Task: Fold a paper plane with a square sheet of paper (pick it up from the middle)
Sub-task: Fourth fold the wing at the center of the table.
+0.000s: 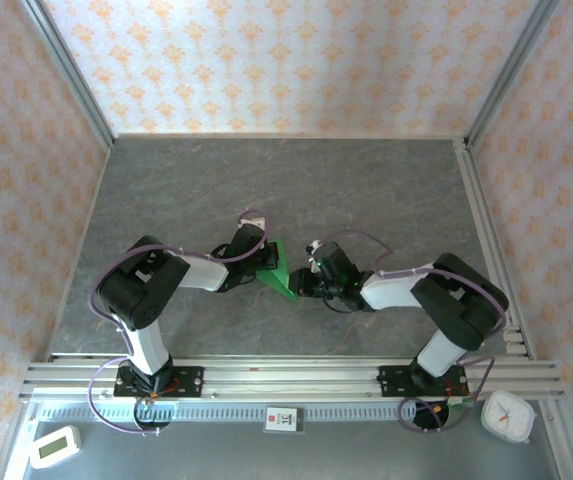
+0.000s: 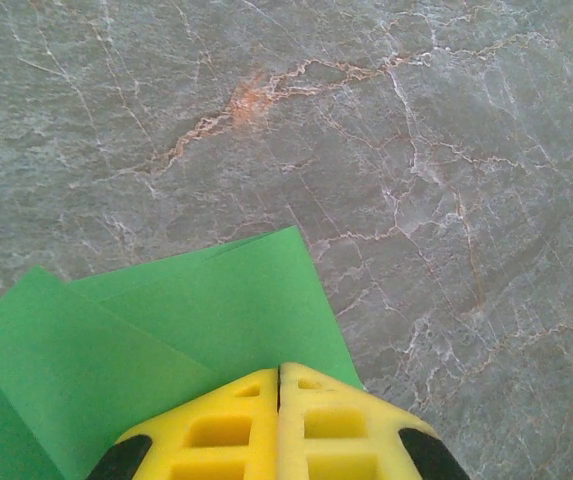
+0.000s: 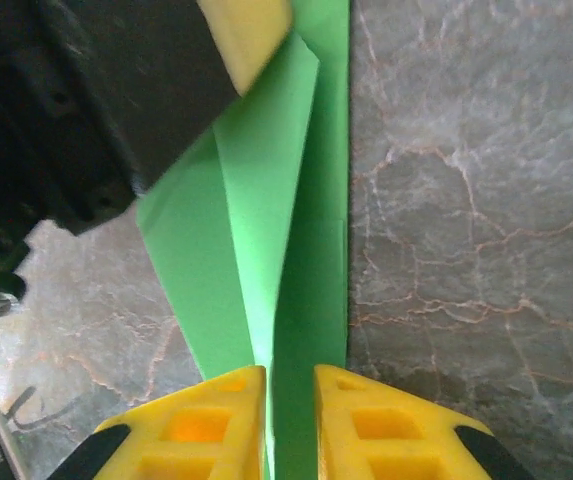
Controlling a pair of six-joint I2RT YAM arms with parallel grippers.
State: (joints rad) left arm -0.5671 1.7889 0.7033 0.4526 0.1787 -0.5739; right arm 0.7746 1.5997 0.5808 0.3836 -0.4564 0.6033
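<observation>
Left arm (image 1: pixel 151 290): reaches from its base at the near left towards the middle of the counter (image 1: pixel 266 180).
Left hand (image 1: pixel 264 264): clenched on the paper plane; in the left wrist view its yellow fingers (image 2: pixel 226 430) meet with no gap, the green sheet spreading out from under their tips.
Paper plane (image 1: pixel 281 275): bright green, folded long and tapering with a centre crease (image 3: pixel 266 200); it sits mid-counter between the two hands; whether it touches the grey marbled surface I cannot tell.
Right hand (image 1: pixel 307 283): open a little; in the right wrist view its yellow fingers (image 3: pixel 216 420) stand narrowly apart, with the plane's narrow end running into the gap.
Right arm (image 1: pixel 446 300): bends in from the near right.
</observation>
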